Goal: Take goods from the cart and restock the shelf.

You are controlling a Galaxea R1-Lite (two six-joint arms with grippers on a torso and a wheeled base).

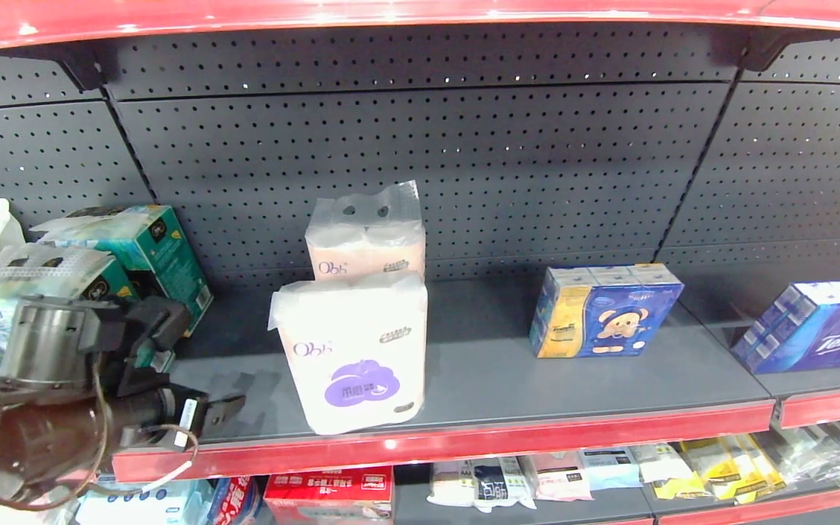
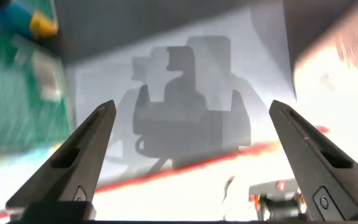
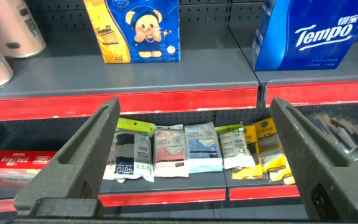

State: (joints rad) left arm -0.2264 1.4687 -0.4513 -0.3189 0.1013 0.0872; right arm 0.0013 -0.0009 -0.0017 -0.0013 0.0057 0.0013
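- Right, the white roll pack (image 1: 354, 350) with the purple emblem stands upright at the front edge of the grey shelf (image 1: 507, 379), about mid-shelf.
- Directly behind it stands a second roll pack (image 1: 365, 240) (the one with two carry-holes in its wrapper), close to the pegboard back.
- Left of the white roll pack, the left gripper (image 2: 192, 107) hovers by the shelf's front lip, its fingers spread wide with nothing between them.
- Further left, teal boxes (image 1: 150, 248) lean near the back.
- Right of the white roll pack, well apart, sits a blue-and-yellow bear tissue pack (image 1: 606, 310); beyond that is a blue tissue pack (image 1: 814, 328).
- The right gripper (image 3: 194, 102) is lower than the white roll pack, its fingers wide open and empty, facing flat sachets (image 3: 185, 149) on the shelf below.
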